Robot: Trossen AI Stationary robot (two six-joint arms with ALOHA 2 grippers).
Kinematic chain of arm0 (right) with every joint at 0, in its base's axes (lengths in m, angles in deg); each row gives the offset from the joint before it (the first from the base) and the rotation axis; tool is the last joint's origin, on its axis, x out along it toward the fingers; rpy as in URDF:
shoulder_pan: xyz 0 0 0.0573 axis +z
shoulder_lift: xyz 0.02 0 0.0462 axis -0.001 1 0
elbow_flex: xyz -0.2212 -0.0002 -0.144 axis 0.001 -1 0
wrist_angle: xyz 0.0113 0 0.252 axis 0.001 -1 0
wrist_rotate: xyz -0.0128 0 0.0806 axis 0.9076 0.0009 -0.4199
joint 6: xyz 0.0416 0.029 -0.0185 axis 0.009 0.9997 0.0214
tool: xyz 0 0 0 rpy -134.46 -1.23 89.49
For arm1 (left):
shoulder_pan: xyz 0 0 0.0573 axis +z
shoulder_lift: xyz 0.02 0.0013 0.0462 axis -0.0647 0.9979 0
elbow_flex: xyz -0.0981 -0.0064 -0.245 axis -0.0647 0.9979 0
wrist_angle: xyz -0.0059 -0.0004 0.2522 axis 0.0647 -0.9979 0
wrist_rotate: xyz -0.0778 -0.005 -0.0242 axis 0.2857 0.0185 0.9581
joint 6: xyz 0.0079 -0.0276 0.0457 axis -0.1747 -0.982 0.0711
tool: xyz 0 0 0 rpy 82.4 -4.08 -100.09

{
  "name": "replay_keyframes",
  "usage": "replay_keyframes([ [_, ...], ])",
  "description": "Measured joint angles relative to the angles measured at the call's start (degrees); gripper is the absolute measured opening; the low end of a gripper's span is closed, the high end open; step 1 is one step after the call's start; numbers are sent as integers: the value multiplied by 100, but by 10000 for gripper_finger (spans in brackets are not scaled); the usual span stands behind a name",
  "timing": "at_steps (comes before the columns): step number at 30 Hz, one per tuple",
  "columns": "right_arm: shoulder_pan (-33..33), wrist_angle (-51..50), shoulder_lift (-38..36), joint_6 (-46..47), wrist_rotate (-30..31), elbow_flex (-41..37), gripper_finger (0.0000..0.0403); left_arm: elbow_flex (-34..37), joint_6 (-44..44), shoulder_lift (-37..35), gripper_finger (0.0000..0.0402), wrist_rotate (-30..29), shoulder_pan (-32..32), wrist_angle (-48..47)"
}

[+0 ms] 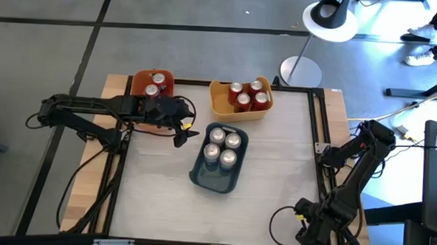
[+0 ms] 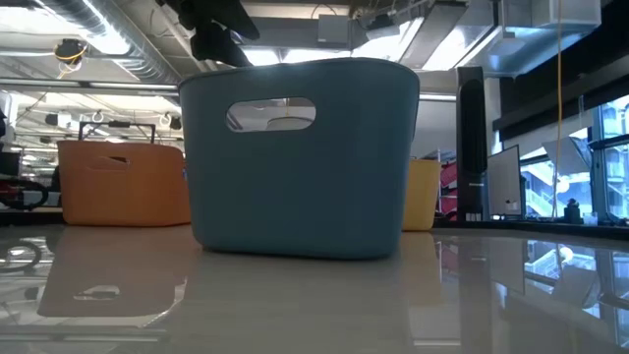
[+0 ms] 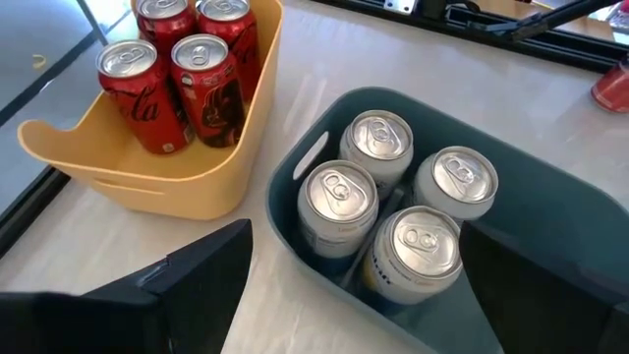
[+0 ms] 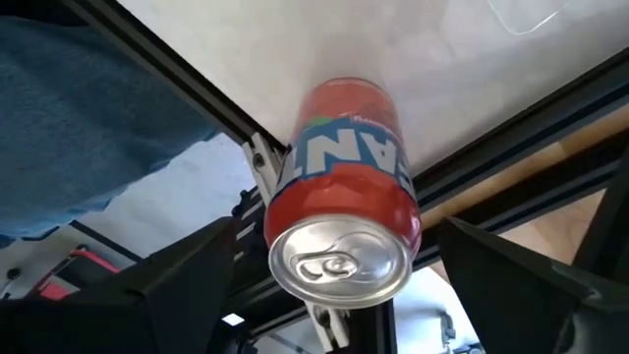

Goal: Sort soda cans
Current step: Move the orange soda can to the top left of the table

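Ten soda cans are already binned: four silver ones [image 1: 222,146] in the dark blue-grey bin [image 1: 201,177] mid-frame, four red ones [image 1: 247,94] in the yellow bin [image 1: 218,106] above it, and two [image 1: 155,84] in the orange bin [image 1: 137,82] at upper left. A red Fanta can [image 4: 344,197] sits at the bench [image 1: 276,162] edge at lower right, between the wide-spread fingers of the right tool [image 1: 302,228], apparently unclamped. A clumsy closing could knock it over. The left tool [image 1: 185,132] hangs open and empty beside the blue-grey bin, blocking any carry toward upper left.
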Motion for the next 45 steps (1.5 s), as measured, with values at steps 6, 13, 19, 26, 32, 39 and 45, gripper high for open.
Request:
replay_keyframes([
  [6, -2, 85, 39, 4, -53, -72, 353, 0, 14, 0, 349, 0, 0, -2],
  [13, 152, 663, 203, 19, -394, -429, 353, 0, 57, 0, 349, 0, 0, -39],
  [19, 274, 724, 289, -13, -395, -455, 352, 0, 46, 0, 349, 0, 0, -46],
  [26, 294, 626, 282, -37, -218, -444, 286, 0, 23, 0, 349, -2, 0, -45],
  [32, 293, 599, 278, -55, -177, -441, 275, 0, 3, 0, 349, 0, 0, -44],
  [39, 61, 333, 289, -135, 207, -237, 275, 0, -2, 0, 349, 0, -2, -40],
  [45, -540, -89, 291, -1109, 1158, 267, 275, 0, 79, 0, 349, -6, -182, -33],
])
